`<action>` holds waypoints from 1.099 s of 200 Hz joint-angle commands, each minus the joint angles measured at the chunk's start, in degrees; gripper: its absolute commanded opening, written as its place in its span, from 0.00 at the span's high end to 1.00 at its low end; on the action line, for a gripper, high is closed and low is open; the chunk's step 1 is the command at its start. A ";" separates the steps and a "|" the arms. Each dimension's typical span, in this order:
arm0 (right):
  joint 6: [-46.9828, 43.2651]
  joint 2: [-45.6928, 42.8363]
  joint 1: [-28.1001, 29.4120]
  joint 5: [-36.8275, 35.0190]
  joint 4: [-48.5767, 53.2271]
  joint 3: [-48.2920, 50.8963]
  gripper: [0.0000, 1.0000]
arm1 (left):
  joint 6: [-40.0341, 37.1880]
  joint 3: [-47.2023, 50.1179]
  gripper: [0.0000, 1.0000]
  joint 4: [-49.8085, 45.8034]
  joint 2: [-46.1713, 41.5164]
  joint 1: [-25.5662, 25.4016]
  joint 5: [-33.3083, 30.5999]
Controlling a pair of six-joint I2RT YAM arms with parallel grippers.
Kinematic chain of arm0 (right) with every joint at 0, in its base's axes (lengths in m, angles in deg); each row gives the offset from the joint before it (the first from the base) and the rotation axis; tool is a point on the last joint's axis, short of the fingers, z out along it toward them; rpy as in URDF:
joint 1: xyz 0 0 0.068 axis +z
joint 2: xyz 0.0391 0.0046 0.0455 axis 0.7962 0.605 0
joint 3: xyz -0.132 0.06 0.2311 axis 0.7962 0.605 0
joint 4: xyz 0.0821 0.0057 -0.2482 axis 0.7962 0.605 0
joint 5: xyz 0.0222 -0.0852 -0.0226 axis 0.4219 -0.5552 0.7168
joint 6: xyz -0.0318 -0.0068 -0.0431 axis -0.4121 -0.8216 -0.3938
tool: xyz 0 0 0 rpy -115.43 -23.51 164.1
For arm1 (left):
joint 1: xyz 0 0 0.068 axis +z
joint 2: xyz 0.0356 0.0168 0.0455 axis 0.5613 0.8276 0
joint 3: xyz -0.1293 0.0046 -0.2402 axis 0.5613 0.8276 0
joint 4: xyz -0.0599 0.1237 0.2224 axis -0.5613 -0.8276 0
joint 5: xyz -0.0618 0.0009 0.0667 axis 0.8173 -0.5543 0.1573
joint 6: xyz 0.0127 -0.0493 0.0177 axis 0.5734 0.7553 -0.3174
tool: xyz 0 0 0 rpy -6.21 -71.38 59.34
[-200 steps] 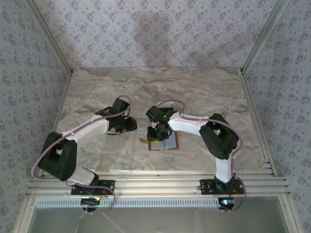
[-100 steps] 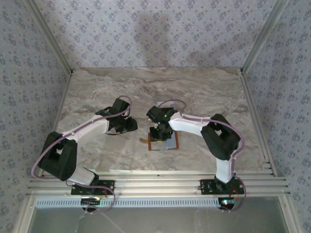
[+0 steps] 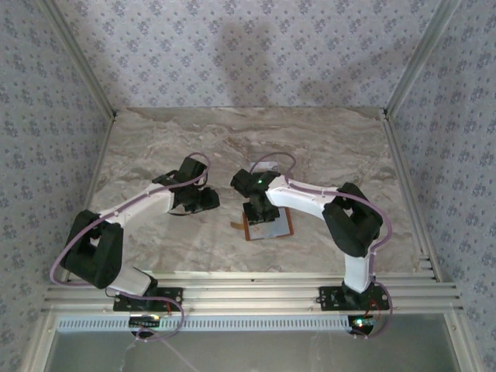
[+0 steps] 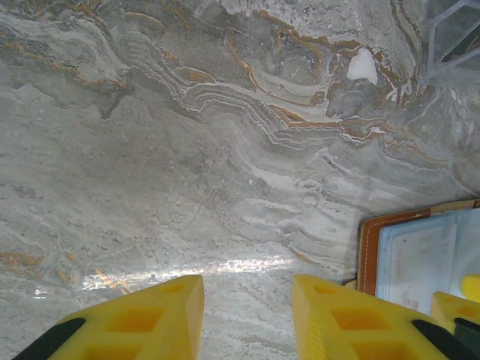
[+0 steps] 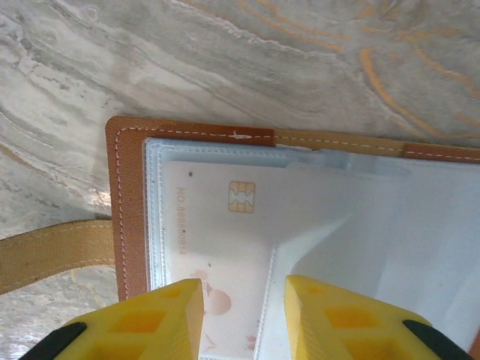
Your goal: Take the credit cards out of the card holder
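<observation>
The card holder (image 5: 124, 202) lies open and flat on the marble, tan leather edge around a pale lining, its thin tab (image 5: 52, 251) sticking out to the left. A pale card (image 5: 225, 225) with a gold chip sits in the clear left pocket. The dark card is hidden. My right gripper (image 5: 244, 315) hovers open just above that pocket, fingers either side of the card's lower part. From above, the card holder (image 3: 271, 227) lies at mid-table under the right gripper (image 3: 256, 211). My left gripper (image 4: 247, 315) is open over bare marble, left of the card holder (image 4: 367, 247).
The corner of a clear plastic tray (image 4: 454, 34) shows at the top right of the left wrist view. A yellow fingertip (image 4: 457, 304) of the right gripper rests over the wallet's lining there. Patterned walls enclose the table (image 3: 155, 147).
The right gripper has edged slightly right over the wallet, and the wallet now lies a little further right and turned. The left arm has not moved.
</observation>
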 commanded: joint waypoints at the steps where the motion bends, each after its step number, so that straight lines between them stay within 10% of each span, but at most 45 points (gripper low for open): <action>1: -0.35 0.67 0.75 -5.07 6.63 -2.21 0.62 | -1.26 -2.02 0.63 -1.10 0.41 -0.04 0.65; 127: -0.28 -2.14 -3.40 -7.38 7.21 3.31 0.59 | -2.36 -6.63 0.63 -4.21 3.67 -4.22 -0.90; 220: -4.04 -9.96 -11.96 3.87 -2.61 15.80 0.52 | -0.98 -14.11 0.63 -5.69 10.09 -12.55 -1.81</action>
